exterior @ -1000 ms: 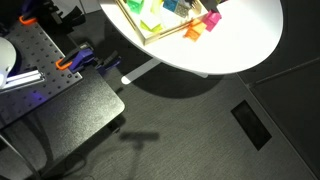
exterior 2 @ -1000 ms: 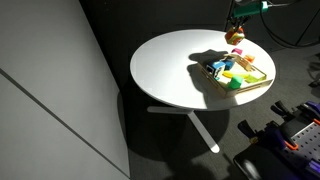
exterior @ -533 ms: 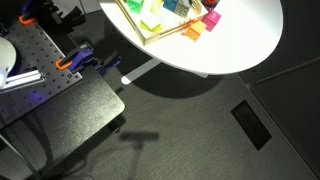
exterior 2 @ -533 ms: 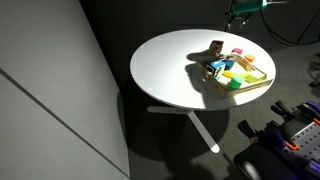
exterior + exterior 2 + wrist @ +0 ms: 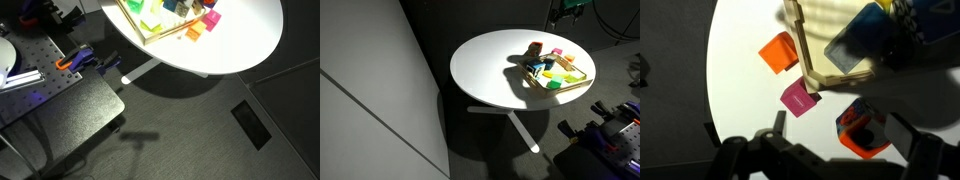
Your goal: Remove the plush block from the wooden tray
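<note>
Gripper: the gripper (image 5: 830,155) is wide open and holding nothing. The two dark fingers (image 5: 745,158) come in at the bottom of the wrist view with a big gap between them. In an exterior view it (image 5: 565,10) hangs well above the far edge of the table, but it's too small there to make out the jaws.
Plush block: the red-orange plush block (image 5: 862,128) with a blue patch is out of the tray and sits on the bare table. It's just beside the tray with a strip of white tabletop showing between them. In an exterior view it (image 5: 534,48) is next to the tray's far corner.
Tray: the tray (image 5: 803,62) is on the white table (image 5: 740,95) with a pile of blocks in it. Its rim shows in both exterior views (image 5: 572,87) (image 5: 170,33), near the table edge.
In the tray: bright green blocks (image 5: 555,84) plus some yellow, and a dark blue block (image 5: 855,45) in the wrist view.
Pink block: the pink block (image 5: 797,98) is on the table right at the tray's corner. Can't tell if it's actually touching.
Orange block: the orange block (image 5: 779,53) is also outside the tray, just beside its rim and near the pink one.
Table: round and white (image 5: 485,70), on a dark floor.
</note>
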`<act>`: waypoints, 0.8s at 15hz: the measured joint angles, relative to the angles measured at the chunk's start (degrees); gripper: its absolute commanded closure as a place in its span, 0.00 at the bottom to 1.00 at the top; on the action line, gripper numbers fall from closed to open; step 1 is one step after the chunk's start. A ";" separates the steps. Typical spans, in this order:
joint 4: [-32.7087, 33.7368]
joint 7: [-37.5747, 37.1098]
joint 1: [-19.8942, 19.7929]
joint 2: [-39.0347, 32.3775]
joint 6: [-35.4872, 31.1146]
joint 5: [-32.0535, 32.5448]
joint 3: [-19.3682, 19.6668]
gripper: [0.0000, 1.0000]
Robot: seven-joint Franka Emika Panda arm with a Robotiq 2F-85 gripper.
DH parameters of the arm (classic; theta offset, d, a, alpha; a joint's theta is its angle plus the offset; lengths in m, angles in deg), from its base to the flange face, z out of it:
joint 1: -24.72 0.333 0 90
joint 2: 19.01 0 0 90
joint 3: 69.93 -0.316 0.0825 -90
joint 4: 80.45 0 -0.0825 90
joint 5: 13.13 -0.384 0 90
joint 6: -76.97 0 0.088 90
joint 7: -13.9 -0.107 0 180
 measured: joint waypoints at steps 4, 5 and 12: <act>-4.91 5.48 -0.71 5.89 4.91 0.00 -0.75 0.00; -6.07 7.34 -0.99 7.34 6.43 0.00 -0.99 0.00; -12.12 18.70 -3.05 16.50 16.17 0.02 -1.80 0.00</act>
